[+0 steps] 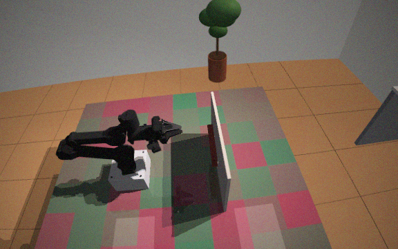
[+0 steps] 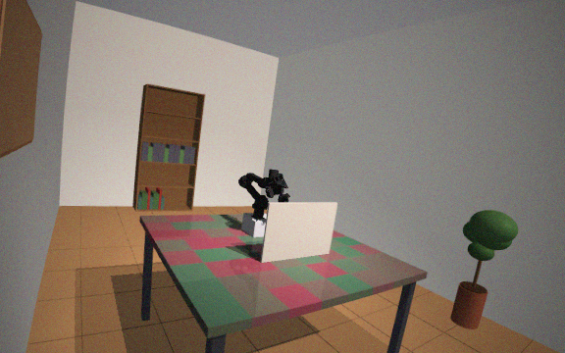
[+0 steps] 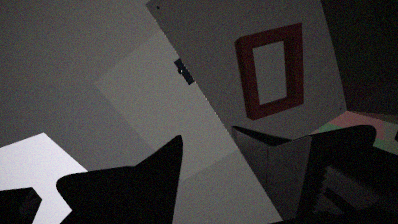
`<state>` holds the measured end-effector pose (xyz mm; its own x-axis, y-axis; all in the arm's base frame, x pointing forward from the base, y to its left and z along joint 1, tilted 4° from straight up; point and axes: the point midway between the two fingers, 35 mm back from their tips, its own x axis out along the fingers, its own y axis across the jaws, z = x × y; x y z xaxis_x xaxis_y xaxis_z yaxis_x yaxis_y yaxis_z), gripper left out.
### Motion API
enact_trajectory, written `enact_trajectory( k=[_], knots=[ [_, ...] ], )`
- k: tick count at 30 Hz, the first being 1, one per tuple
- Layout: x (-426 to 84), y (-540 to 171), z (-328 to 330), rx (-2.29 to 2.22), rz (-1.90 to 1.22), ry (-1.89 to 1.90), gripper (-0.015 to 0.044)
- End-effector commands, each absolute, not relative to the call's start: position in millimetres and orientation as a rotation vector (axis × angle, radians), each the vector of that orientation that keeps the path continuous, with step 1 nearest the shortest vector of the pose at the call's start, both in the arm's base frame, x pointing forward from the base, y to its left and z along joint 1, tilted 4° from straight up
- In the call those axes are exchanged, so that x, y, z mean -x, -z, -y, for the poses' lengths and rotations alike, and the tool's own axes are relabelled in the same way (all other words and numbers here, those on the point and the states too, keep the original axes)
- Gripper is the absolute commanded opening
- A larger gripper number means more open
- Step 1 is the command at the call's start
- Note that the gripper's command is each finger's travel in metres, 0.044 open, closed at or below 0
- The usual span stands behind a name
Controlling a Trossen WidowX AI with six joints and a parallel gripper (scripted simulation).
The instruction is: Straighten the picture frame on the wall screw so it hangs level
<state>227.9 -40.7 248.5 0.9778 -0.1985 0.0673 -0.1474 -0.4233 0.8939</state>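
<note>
Patchwork tabletop [image 1: 259, 187] [image 2: 289, 275], pink and green, plant [image 1: 217, 66] [image 2: 469, 304] on the floor past it. Pincer [image 1: 182, 131] [image 3: 206, 134] partly open, a bit over half, nothing held, apart from the panel. Arm [image 1: 95, 137] [image 2: 258, 198] behind it, on a white base [image 1: 145, 180] [image 2: 254, 230]. Panel [image 1: 220, 138] [image 2: 299, 230] [image 3: 215, 30] upright; red frame [image 1: 213, 145] [image 3: 295, 75] on the panel's arm-side face.

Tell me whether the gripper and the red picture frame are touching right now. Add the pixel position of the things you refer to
Apart. The top view shows it: a stretch of patterned table top [image 1: 249, 152] shows between the gripper [image 1: 182, 131] and the red frame [image 1: 212, 145].
</note>
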Motion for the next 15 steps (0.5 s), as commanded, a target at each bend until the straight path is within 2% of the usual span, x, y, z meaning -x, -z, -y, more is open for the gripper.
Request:
enact_trajectory(
  k=[1,7,15],
  knots=[
    [-227,-251,40,-2.02,0.246,0.049,0.026],
    [-227,-251,40,-2.02,0.246,0.049,0.026],
    [-236,-195,32,-1.901,0.237,0.063,0.026]
  ],
)
